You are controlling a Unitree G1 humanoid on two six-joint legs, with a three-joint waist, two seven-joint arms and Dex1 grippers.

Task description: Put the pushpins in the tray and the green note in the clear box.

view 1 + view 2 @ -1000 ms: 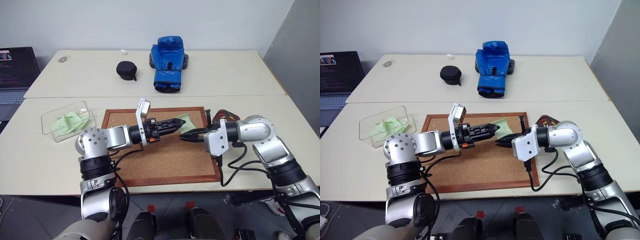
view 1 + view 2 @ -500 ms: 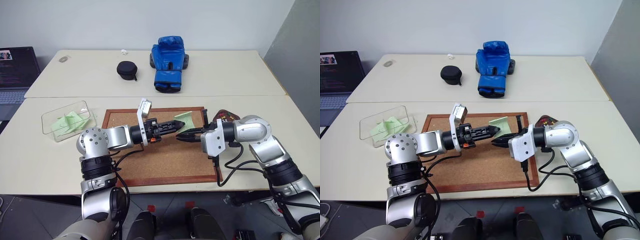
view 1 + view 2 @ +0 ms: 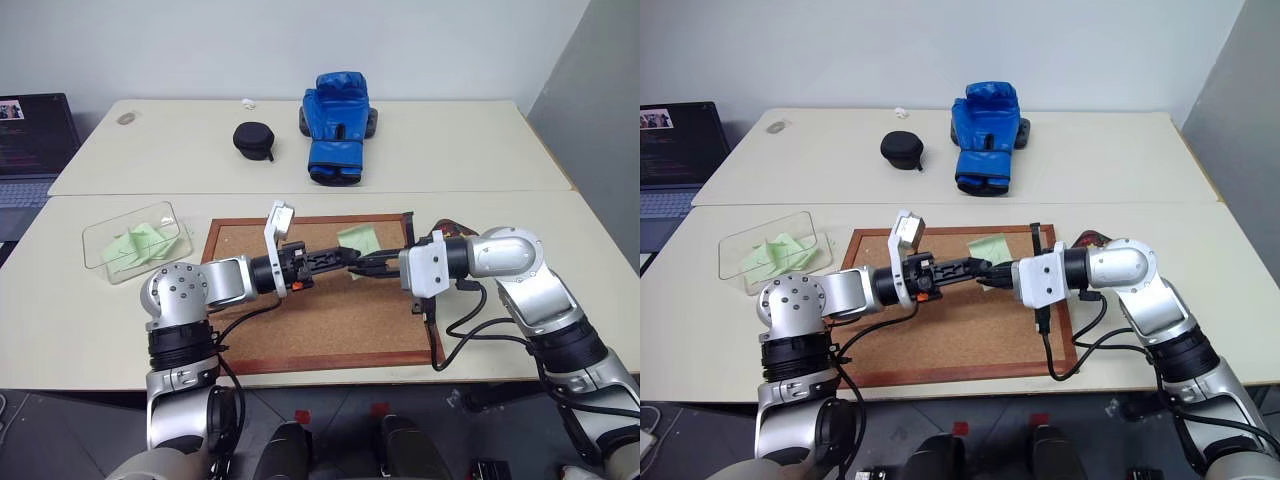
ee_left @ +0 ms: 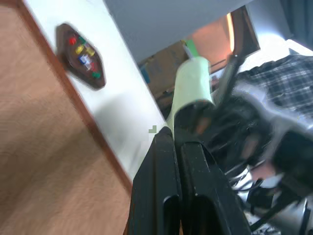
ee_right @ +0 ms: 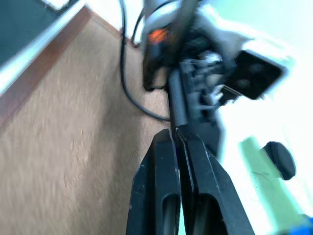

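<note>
Two cream desks (image 3: 480,150) meet at a seam. Far left, near the desk's edge, sits the clear box (image 3: 135,240) holding green slips. The cork board (image 3: 300,310) spreads mid-desk. Above it the left end effector (image 3: 348,257) and right end effector (image 3: 356,265) meet tip to tip, each clamped on the green note (image 3: 357,240). Right of the board's frame lies the tray (image 4: 80,56) with the pushpins (image 4: 84,49).

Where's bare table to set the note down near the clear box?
Bare table lies between the clear box and the corkboard, and in front of the box. The board's middle is crowded: both tools meet at the green note.
</note>
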